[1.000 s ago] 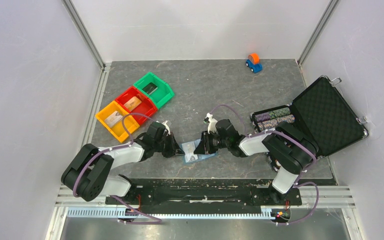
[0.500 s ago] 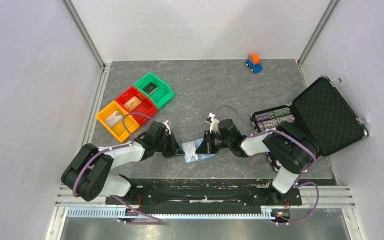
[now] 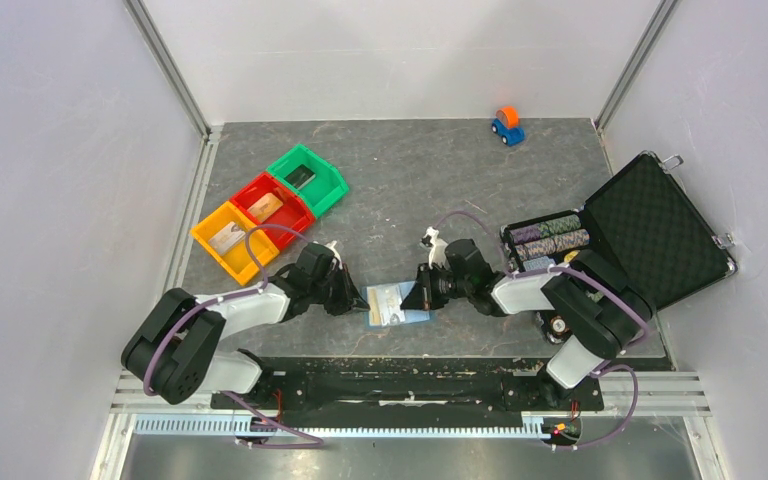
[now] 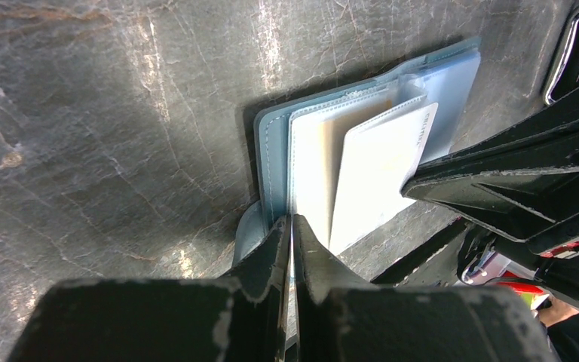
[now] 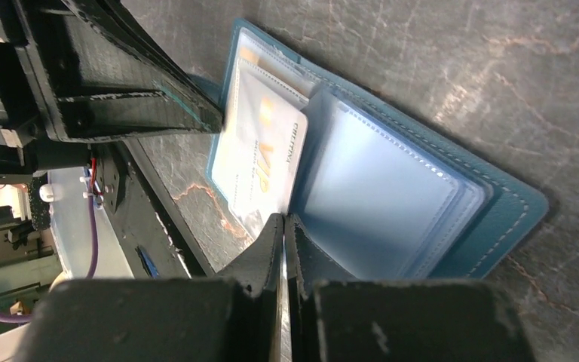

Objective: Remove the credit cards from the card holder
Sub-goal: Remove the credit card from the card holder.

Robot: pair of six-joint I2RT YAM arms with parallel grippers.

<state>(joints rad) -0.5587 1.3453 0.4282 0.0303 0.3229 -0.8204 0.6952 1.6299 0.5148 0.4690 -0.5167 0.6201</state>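
The slate-blue card holder (image 3: pixel 412 315) lies open on the table between my two grippers, and also shows in the left wrist view (image 4: pixel 271 162) and the right wrist view (image 5: pixel 452 226). My left gripper (image 3: pixel 358 300) (image 4: pixel 292 223) is shut on the holder's near edge. My right gripper (image 3: pixel 417 297) (image 5: pixel 283 220) is shut on the edge of a whitish credit card (image 5: pixel 260 154) marked "VIP", which sticks partly out of a clear pocket. The same card shows in the left wrist view (image 4: pixel 381 177). A tan card (image 4: pixel 318 170) sits in the pocket behind it.
Green (image 3: pixel 328 166), red (image 3: pixel 296 206) and yellow (image 3: pixel 207 225) bins stand at the left, each with something flat inside. An open black foam-lined case (image 3: pixel 650 235) with poker chips (image 3: pixel 548 238) is at the right. A small toy car (image 3: pixel 506 125) is at the back.
My right gripper has moved right, away from the left one. The card has slid further out, and the holder now lies more spread out. The left gripper has stayed put.
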